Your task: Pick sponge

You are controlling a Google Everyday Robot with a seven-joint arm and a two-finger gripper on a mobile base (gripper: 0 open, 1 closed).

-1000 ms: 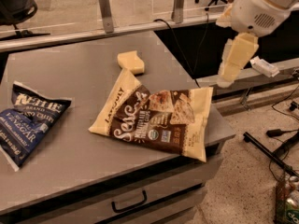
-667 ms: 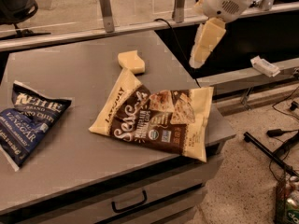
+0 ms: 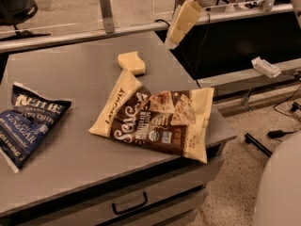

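Observation:
The sponge, a small pale yellow foam block with wavy sides, lies on the grey table toward the back middle. My gripper hangs from the arm at the top of the view, above the table's back right edge. It is to the right of the sponge and higher, not touching it. Its pale yellow fingers point down and to the left.
A cream-and-brown chip bag lies just in front of the sponge, reaching the table's right edge. A blue chip bag lies at the left. A drawer with a handle sits below the front edge. A lower shelf stands to the right.
My gripper has moved left and toward the back, from beyond the table's right side to above its back right edge, closer to the sponge. The sponge and bags have not moved.

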